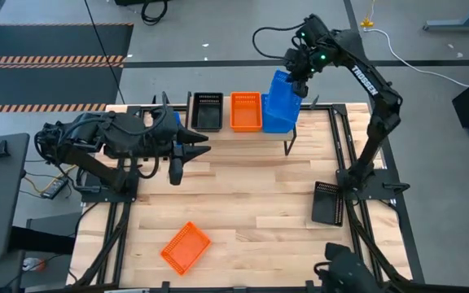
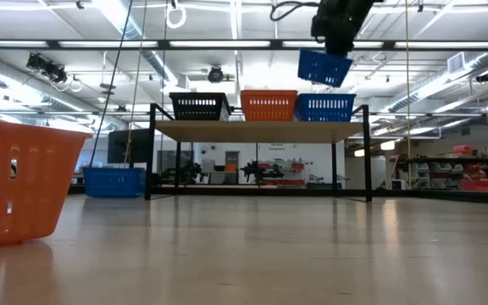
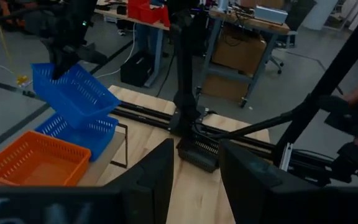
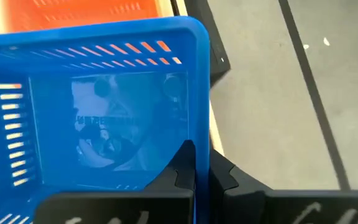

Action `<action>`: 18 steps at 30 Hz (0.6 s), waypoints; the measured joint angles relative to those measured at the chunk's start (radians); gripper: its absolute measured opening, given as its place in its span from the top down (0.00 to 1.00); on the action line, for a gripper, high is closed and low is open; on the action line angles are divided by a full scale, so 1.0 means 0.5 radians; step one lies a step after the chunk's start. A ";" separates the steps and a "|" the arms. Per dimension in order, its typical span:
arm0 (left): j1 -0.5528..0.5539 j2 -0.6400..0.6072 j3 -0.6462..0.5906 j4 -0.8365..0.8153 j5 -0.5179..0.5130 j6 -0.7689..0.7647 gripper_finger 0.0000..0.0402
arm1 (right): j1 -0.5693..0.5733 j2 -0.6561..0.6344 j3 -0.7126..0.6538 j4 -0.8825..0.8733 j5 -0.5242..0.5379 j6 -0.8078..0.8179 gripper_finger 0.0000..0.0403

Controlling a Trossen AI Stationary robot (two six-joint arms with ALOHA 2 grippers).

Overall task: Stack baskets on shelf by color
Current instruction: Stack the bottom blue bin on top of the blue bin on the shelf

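The shelf [image 2: 261,130] stands at the table's far side. On it rest a black basket [image 1: 206,111], an orange basket [image 1: 246,111] and a blue basket [image 1: 277,122], side by side on their bases. A second blue basket [image 1: 282,91] hangs tilted just above the blue one, with my right gripper [image 1: 300,81] shut on it. Another orange basket [image 1: 186,247] lies on the table near its front edge, and a black one [image 1: 328,202] lies at the right. My left gripper [image 1: 187,151] hovers open over the table's left part, with nothing between its fingers. My right gripper pinches one side wall of the blue basket at its rim [image 4: 201,163], near a corner, with one finger [image 4: 182,167] inside the basket and one [image 4: 225,177] outside. The fingers slant down from above. The basket hangs tilted, clear of the shelf and of the blue basket under it.
Black rails [image 1: 344,146] run along the table's left and right sides. The right arm's base [image 1: 357,175] stands next to the black basket on the table. Bare tabletop [image 1: 251,195] lies between the shelf and the near orange basket.
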 joint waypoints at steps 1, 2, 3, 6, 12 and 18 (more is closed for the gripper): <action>0.000 0.000 0.000 -0.001 -0.001 -0.018 0.67 | 0.000 0.015 0.000 -0.001 0.023 -0.027 0.98; 0.000 0.000 0.000 -0.001 -0.001 -0.029 0.67 | 0.000 0.033 0.000 -0.001 0.033 -0.051 0.98; 0.000 0.000 0.000 -0.001 -0.001 -0.031 0.67 | 0.001 0.047 0.000 -0.002 0.035 -0.065 0.98; 0.000 0.000 0.000 -0.002 -0.002 -0.032 0.67 | 0.010 0.079 0.000 -0.012 0.029 -0.095 0.98; 0.001 0.000 0.000 -0.004 -0.002 -0.029 0.67 | 0.033 0.106 0.000 -0.025 0.019 -0.187 0.98; 0.001 0.000 0.000 -0.007 -0.003 -0.028 0.67 | 0.059 0.108 -0.040 -0.031 0.022 -0.274 0.98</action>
